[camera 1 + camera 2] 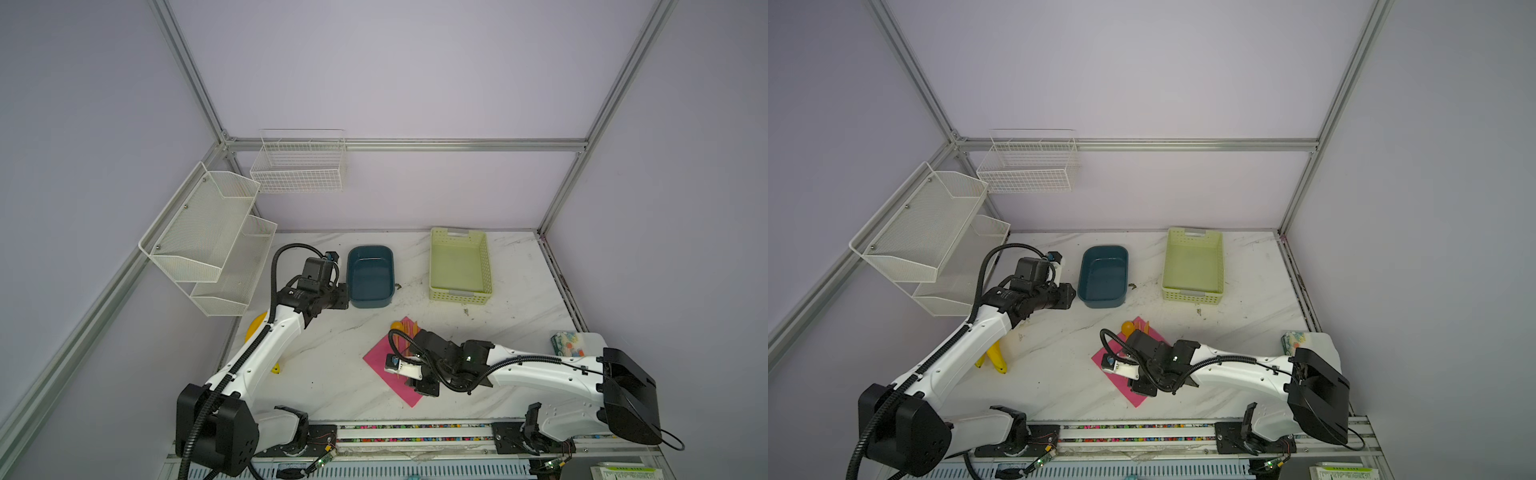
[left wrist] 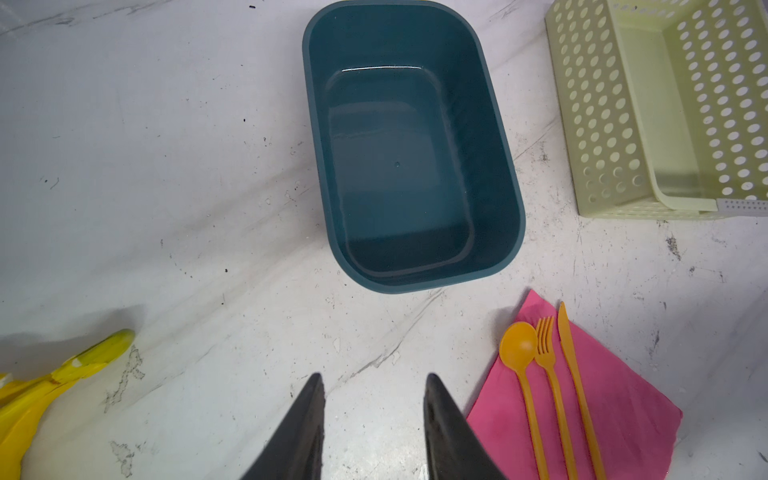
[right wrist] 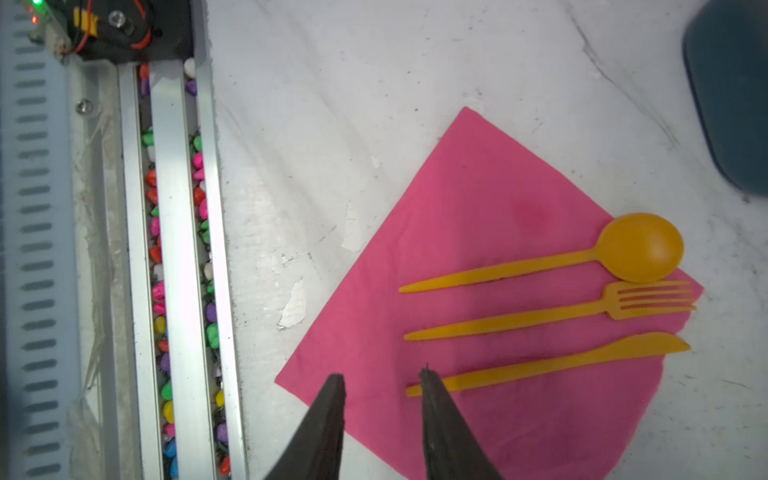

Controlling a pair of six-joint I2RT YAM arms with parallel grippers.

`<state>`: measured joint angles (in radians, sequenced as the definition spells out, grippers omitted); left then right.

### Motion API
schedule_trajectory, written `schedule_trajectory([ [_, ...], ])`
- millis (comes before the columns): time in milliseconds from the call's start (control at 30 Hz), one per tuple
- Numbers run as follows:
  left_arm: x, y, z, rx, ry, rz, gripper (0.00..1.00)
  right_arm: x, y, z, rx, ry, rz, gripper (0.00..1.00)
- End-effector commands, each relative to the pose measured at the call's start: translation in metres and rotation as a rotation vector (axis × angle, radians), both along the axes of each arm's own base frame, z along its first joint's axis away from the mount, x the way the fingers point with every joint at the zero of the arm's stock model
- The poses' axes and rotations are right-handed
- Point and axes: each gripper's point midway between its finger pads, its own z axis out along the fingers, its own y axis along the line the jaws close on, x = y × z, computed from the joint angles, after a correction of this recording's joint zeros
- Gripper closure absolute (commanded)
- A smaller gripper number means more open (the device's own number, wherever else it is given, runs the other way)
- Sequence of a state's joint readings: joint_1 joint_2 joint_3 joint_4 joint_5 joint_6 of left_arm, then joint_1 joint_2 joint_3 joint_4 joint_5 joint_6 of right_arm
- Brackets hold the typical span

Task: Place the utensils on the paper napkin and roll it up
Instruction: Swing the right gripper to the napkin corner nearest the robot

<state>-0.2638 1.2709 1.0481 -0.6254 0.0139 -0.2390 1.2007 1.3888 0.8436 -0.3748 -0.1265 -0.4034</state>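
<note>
Right gripper (image 3: 381, 374): jaws parted, nothing between them, poised low over the near edge of the paper napkin (image 3: 478, 199), with one jaw's tip at the handle end of the knife (image 3: 552, 362); whether it touches cannot be told. The knife, fork (image 3: 540, 318) and spoon (image 3: 640, 248): orange plastic, lying side by side and roughly parallel on the napkin, heads toward one corner, the spoon's bowl partly overhanging the paper's edge. Napkin: pink, flat, unrolled, on the marbled bench (image 3: 332, 124). Left gripper (image 2: 374, 376): jaws parted, empty, held over bare bench beside the blue tub (image 2: 399, 166), apart from the napkin. Also present: pale green perforated basket (image 2: 598, 124), banana (image 1: 996, 357), patterned tissue packet (image 1: 565, 343). Step in hand, by judgement: placing looks complete, rolling not yet begun. Next move likely calls for pinching the thin napkin edge beside the knife, lifting it over the three pieces, and turning the bundle along without scattering them or tearing the paper
</note>
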Motion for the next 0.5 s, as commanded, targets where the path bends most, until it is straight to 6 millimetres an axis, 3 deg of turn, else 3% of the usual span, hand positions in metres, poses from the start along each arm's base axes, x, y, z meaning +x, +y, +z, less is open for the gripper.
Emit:
schedule_trajectory([
  [0,-0.001,0.004,-0.006,0.02,-0.004,-0.001,0.61,-0.013,-0.002,-0.009,-0.037,-0.084,0.092,0.62],
  [300,-0.001,0.007,-0.009,0.035,0.004,0.009,0.61,-0.037,-0.002,-0.039,-0.108,-0.119,0.158,0.47],
  [467,-0.001,0.01,-0.01,0.048,0.008,0.018,0.61,-0.027,-0.008,-0.05,-0.139,-0.181,0.108,0.4],
])
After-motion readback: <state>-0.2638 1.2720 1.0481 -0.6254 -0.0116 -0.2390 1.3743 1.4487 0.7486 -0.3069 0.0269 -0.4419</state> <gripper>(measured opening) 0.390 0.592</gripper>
